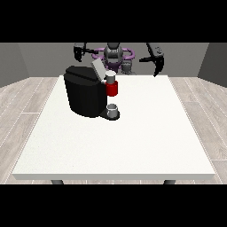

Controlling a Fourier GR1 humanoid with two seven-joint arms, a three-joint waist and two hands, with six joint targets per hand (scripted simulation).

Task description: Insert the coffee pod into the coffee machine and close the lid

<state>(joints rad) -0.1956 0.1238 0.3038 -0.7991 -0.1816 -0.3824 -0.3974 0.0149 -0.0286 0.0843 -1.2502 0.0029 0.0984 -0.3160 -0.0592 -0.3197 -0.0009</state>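
A black coffee machine (pixel 84 91) stands on the far left part of the white table (pixel 133 142). Its grey lid (pixel 97 69) is tilted up and open. A small grey coffee pod (pixel 110 79) sits on top of the machine's red brew head (pixel 112 89). The hand at the view's left (pixel 79 52) hangs raised behind the machine, apart from it. The hand at the view's right (pixel 157 60) is raised over the table's far right edge, fingers spread wide, one pointing left and the other down, holding nothing.
A small grey cup (pixel 113 110) stands on the machine's base under the red brew head. The robot's torso (pixel 114 55) is behind the table's far edge. White tabletop stretches towards the near edge.
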